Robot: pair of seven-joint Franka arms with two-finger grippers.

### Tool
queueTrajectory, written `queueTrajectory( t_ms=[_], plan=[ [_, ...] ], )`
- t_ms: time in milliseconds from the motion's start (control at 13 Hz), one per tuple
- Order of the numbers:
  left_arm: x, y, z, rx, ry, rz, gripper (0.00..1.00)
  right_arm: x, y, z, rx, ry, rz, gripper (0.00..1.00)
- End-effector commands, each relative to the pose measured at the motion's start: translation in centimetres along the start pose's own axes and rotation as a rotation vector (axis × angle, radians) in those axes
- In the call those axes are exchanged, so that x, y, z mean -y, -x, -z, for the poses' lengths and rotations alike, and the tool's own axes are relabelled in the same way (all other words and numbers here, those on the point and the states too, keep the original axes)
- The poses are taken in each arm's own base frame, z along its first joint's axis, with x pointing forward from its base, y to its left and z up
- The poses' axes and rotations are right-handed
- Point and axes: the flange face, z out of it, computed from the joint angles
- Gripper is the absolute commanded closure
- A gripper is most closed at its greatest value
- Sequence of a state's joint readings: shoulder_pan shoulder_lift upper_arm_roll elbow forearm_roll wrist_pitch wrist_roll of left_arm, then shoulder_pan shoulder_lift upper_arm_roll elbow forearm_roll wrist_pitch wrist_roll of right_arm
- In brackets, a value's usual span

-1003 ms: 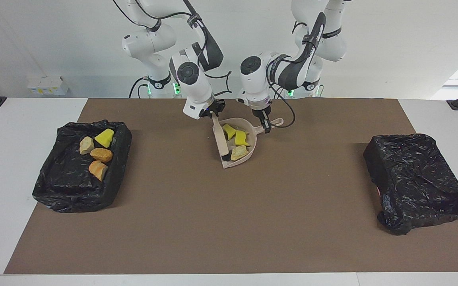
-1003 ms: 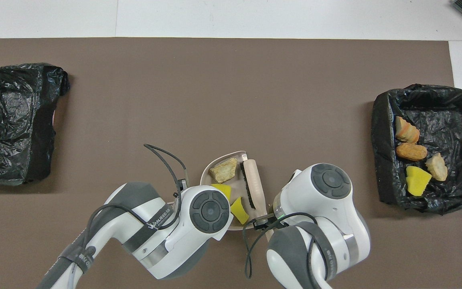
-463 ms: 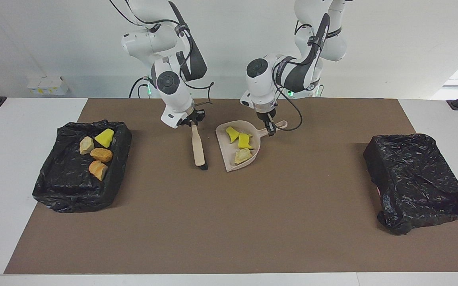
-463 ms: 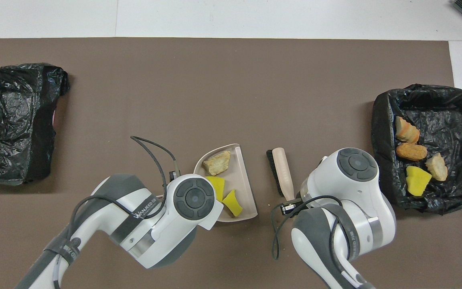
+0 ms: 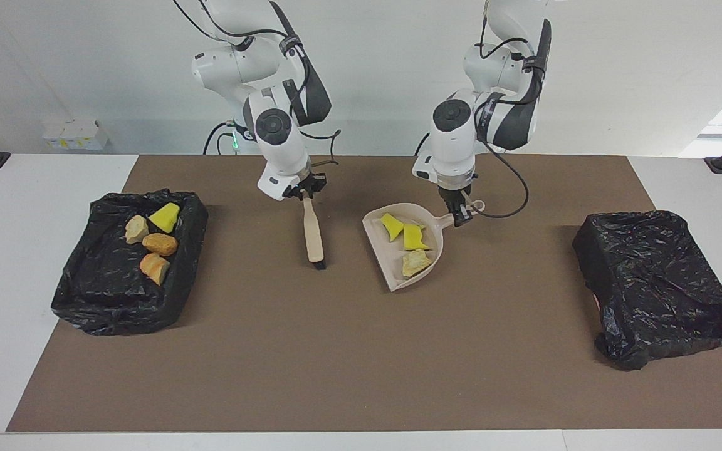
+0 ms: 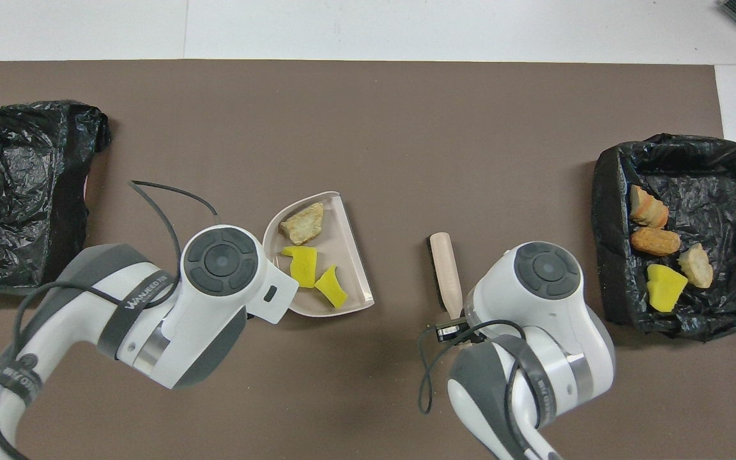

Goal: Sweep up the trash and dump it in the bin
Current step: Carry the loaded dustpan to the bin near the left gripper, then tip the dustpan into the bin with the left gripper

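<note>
Reading the facing view from its nine o'clock edge: the black plastic-lined bin [image 5: 129, 263] at my right arm's end of the table [image 5: 41, 188] holds four pieces of trash, a bright yellow sponge wedge [image 5: 165, 217], a pale tan lump [image 5: 136, 229] and two orange-brown lumps [image 5: 160, 243].

Next, my right tool [image 5: 306, 192] is clamped on the handle of the beige brush with black bristles [image 5: 314, 233], which points toward six o'clock, bristle end low over the brown mat [image 5: 336, 351]. The overhead view shows this grip beside the arm's wrist; the facing view shows it too.

Then my left tool [image 5: 461, 216] is closed on the handle of the beige plastic dustpan [image 5: 385, 247]. In the pan lie two yellow sponge pieces [image 5: 412, 237] and a tan rock-like lump [image 5: 416, 263]. The overhead view shows the pan's open lip and all three pieces clearly, yet covers the handle.

At three o'clock sits a second black-lined bin [image 5: 655, 282], its inside hidden in both views.
</note>
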State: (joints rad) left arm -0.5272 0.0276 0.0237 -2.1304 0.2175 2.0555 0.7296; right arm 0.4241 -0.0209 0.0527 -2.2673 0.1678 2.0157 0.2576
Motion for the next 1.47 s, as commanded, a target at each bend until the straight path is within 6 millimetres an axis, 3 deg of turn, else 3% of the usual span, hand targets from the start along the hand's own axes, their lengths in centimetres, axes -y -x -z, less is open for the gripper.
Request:
queueTrajectory(
  t_ms=[0, 232, 386, 540, 695, 849, 926, 1003, 1158, 1389],
  plan=[
    [2.7, 4.6, 2.0, -0.003, -0.052, 0.027, 1.0, 6.4, 1.2, 1.1, -0.06, 0.031, -0.049, 1.0],
    [6.0, 10.8, 3.1, 0.01, -0.084, -0.002, 1.0, 12.4, 3.4, 1.2, -0.085, 0.034, -0.063, 1.0],
    [8.1, 15.8, 3.2, 0.016, -0.083, -0.027, 1.0, 16.5, 4.0, -0.7, -0.071, 0.052, -0.103, 1.0],
    [10.3, 21.5, 3.9, 0.017, -0.097, -0.037, 1.0, 19.3, 5.0, -2.6, -0.065, 0.064, -0.108, 1.0],
    [12.5, 25.6, 4.8, 0.017, -0.124, -0.015, 1.0, 20.6, 5.5, -4.4, -0.08, 0.055, -0.128, 1.0],
    [16.4, 30.4, 5.5, 0.032, -0.147, -0.036, 1.0, 21.0, 5.6, -4.6, -0.075, 0.05, -0.128, 0.98],
    [18.1, 32.5, 5.9, 0.037, -0.16, -0.057, 1.0, 21.0, 5.4, -4.4, -0.085, 0.06, -0.107, 0.01],
    [19.7, 35.2, 5.9, 0.05, -0.165, -0.078, 1.0, 21.1, 5.1, -3.8, -0.094, 0.046, -0.114, 0.0],
    [22.5, 40.0, 7.1, 0.072, -0.174, -0.122, 1.0, 21.0, 4.2, -0.3, -0.115, 0.018, -0.124, 0.0],
    [23.5, 43.6, 6.9, 0.109, -0.181, -0.094, 1.0, 18.6, 2.0, 6.3, -0.091, 0.019, -0.141, 0.0]
  ],
)
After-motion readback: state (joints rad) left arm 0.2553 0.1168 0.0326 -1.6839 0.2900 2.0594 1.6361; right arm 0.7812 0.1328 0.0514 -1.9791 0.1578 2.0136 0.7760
